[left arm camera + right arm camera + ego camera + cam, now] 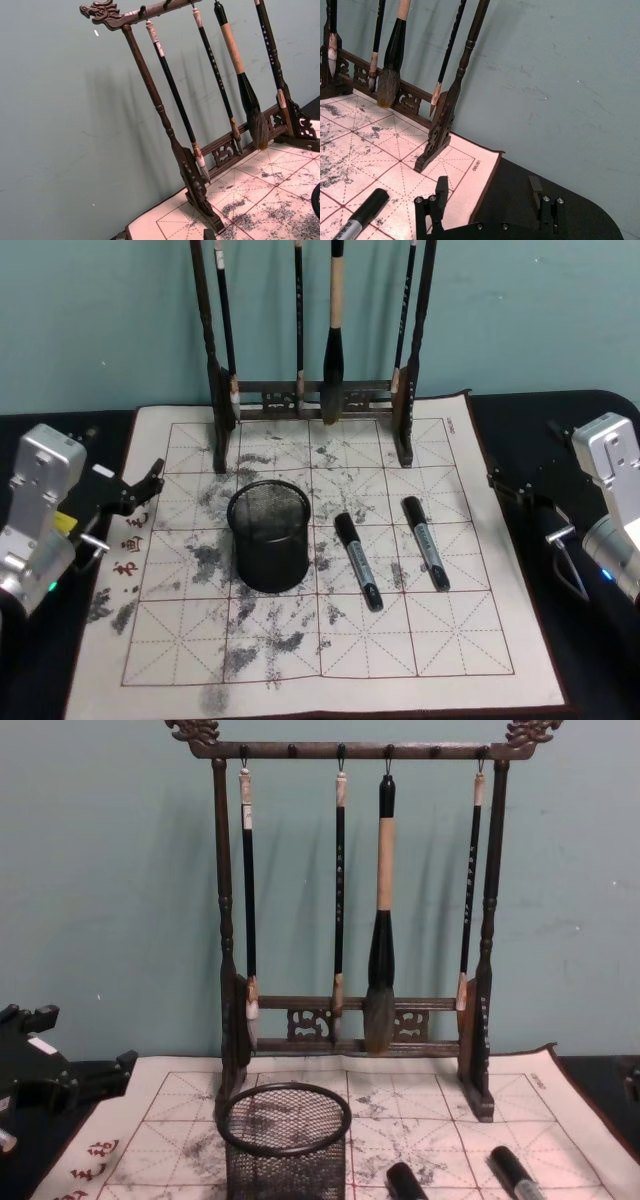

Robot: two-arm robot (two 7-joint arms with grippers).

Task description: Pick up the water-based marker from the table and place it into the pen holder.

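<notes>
The left gripper (148, 480) is held at the left edge of the mat, jaws parted and gripping nothing. The right gripper (525, 465) hangs over the black table (600, 670) just off the mat's right edge, its jaws likewise spread and empty. Between them lies a white gridded calligraphy mat (300, 670) blotched with grey ink. Near its middle stands the pen holder (268, 560), a round black mesh cup, upright. To its right lie two black markers, the inner marker (358, 562) and the outer marker (425, 542), side by side and flat on the mat. Behind them a dark wooden brush rack (310, 395) holds four hanging brushes (335, 350) against a teal wall (540, 310).
</notes>
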